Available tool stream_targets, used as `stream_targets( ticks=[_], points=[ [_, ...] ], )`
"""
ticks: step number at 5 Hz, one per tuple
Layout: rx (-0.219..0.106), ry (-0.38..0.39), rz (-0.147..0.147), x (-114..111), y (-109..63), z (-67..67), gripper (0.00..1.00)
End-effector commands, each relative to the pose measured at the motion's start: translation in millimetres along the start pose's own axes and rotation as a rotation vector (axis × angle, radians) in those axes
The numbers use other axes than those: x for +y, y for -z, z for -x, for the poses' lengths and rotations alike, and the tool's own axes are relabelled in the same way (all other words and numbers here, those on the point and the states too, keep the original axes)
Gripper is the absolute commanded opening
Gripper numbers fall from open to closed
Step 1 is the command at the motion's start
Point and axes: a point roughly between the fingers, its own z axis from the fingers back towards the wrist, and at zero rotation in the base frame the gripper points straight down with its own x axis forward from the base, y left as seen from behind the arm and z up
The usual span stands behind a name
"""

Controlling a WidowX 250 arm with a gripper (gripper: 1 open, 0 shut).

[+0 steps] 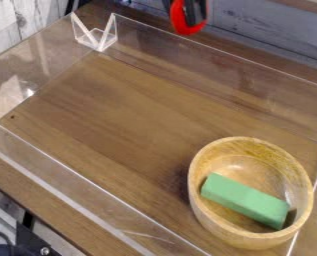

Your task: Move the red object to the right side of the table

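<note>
Red object (188,16) hung at the top edge above the table (134,110), apparently gripped though the gripper itself was mostly cropped out; looked light, rigid, smooth, so pinch across its middle.

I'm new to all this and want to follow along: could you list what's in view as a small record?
surface: wood-grain table with a clear plastic rim
red object: red toy fruit at the top edge, above the far rim, off the tabletop
holder: dark jaws around it, mostly out of frame
bowl: wooden bowl, near right
in bowl: green block
</note>
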Motion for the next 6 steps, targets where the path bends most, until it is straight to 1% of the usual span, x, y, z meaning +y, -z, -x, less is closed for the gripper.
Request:
stream_targets(
  ticks=[1,2,3,4,5,6],
  points=[
    [-0.069,0.021,0.015,-27.2,-20.1,4.5,0.00],
    [-0.053,0.008,0.061,-48.1,-4.5,7.5,0.00],
    [-0.017,0.009,0.089,-71.3,16.4,13.5,0.00],
    [0.030,0.051,0.108,-71.6,43.0,8.5,0.00],
    [0.074,0.080,0.111,-64.3,65.5,13.2,0.00],
    [0.106,0.087,0.110,-50.2,89.5,19.9,0.00]
  ],
)
